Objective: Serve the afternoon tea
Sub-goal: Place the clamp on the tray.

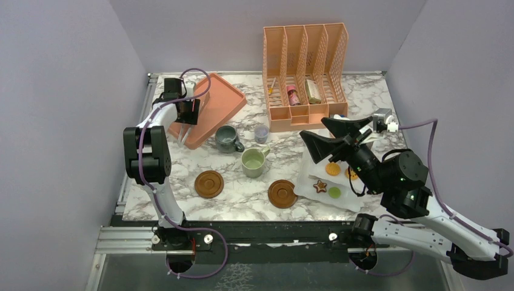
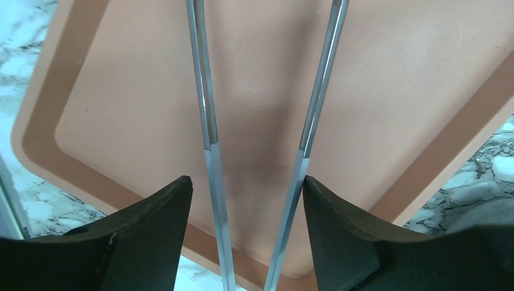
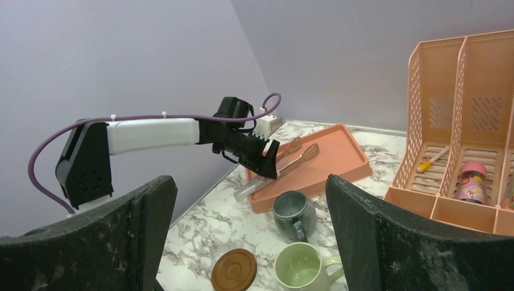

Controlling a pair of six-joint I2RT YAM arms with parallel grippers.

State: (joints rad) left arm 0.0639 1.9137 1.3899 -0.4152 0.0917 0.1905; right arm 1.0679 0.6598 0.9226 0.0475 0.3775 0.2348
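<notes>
The grey-blue mug (image 1: pixel 226 138) (image 3: pixel 293 212) and the pale green mug (image 1: pixel 253 162) (image 3: pixel 301 267) stand mid-table, beside the coasters. Two brown coasters (image 1: pixel 209 183) (image 1: pixel 282 193) lie bare in front; one shows in the right wrist view (image 3: pixel 234 270). Toy cookies (image 1: pixel 332 169) (image 1: pixel 320 185) (image 1: pixel 334 192) lie on a white sheet (image 1: pixel 303 189). My left gripper (image 1: pixel 185 124) (image 2: pixel 247 188) (image 3: pixel 270 167) is open over the orange tray (image 1: pixel 212 106) (image 2: pixel 394 79), with metal tongs (image 2: pixel 209 133) between its jaws; only the right finger touches them. My right gripper (image 1: pixel 313 127) (image 3: pixel 251 200) is wide open and empty above the sheet.
An orange file organiser (image 1: pixel 303 66) (image 3: pixel 460 121) stands at the back with a small pink bottle (image 1: pixel 293 95) inside. A tiny clear lilac cup (image 1: pixel 261 133) stands behind the green mug. Lilac walls close in the left, back and right.
</notes>
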